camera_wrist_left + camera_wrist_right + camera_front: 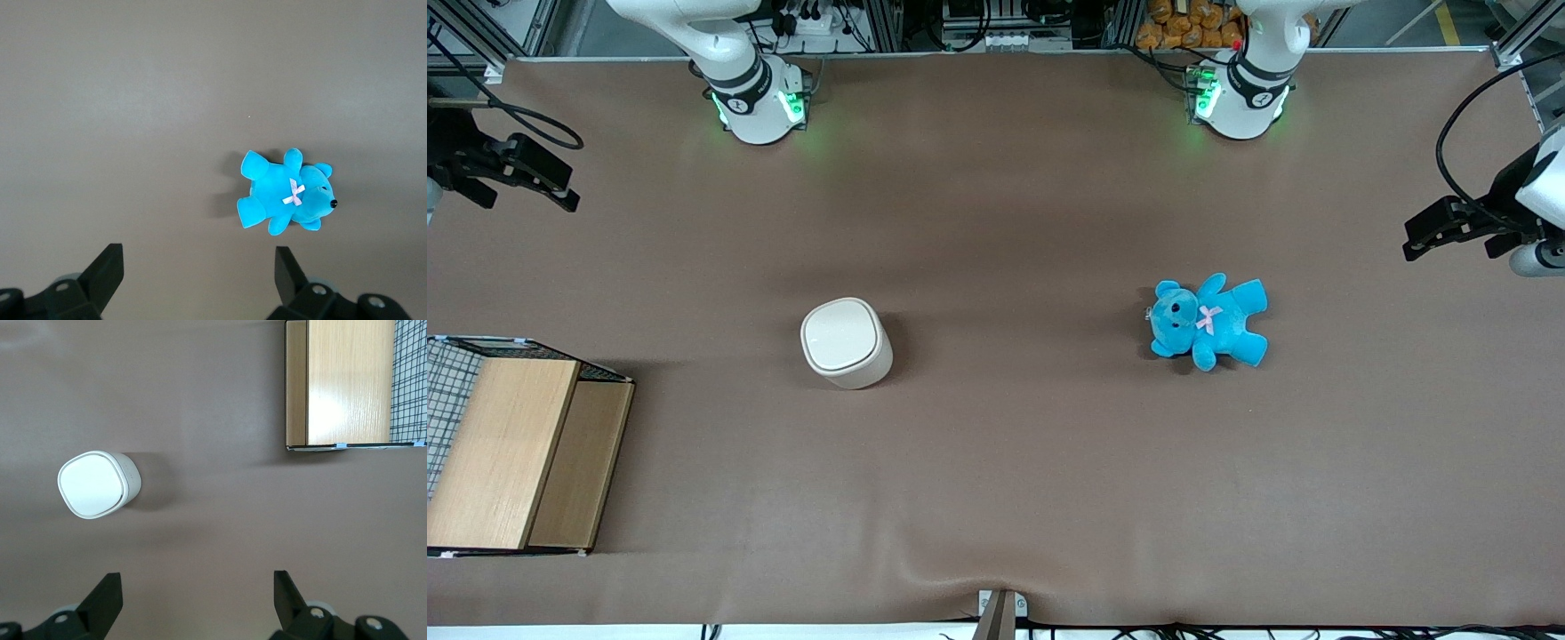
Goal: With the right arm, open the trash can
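Observation:
The trash can (845, 342) is a small cream-white can standing upright on the brown table, its flip lid closed. It also shows in the right wrist view (97, 485), seen from above. My right gripper (565, 187) hangs high over the working arm's end of the table, farther from the front camera than the can and well apart from it. In the right wrist view the gripper (197, 583) is open wide and empty, with bare table between its fingertips (110, 583).
A wooden box (516, 453) with a wire-mesh side stands at the working arm's end, nearer the front camera than the can; it also shows in the right wrist view (340, 383). A blue teddy (1208, 322) lies toward the parked arm's end.

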`<action>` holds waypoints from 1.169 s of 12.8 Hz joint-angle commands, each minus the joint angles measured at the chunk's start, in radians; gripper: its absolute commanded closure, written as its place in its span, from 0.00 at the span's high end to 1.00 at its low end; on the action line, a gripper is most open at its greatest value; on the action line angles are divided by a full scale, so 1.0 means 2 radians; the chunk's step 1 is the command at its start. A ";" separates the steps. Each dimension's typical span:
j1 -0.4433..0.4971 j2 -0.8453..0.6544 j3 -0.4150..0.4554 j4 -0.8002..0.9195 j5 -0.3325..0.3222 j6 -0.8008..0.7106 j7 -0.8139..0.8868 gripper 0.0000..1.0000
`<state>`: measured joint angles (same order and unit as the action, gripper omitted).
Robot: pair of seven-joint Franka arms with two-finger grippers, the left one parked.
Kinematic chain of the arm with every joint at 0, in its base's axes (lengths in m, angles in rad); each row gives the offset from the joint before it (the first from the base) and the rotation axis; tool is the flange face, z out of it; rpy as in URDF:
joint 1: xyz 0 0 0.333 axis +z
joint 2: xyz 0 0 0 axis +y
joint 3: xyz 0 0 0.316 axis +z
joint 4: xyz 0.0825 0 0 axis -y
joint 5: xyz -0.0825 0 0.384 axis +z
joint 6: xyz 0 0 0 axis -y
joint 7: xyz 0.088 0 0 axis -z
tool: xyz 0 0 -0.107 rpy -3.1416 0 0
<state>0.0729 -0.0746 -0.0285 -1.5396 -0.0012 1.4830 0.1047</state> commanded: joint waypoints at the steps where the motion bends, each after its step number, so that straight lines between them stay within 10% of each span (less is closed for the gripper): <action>1: 0.009 -0.013 -0.006 -0.016 0.001 0.002 -0.002 1.00; 13: 0.051 0.035 0.068 -0.098 0.021 0.148 0.068 1.00; 15: 0.067 0.069 0.076 -0.099 0.018 0.176 0.080 0.78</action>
<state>0.1857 0.0132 0.1153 -1.7422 0.0443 1.7947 0.2315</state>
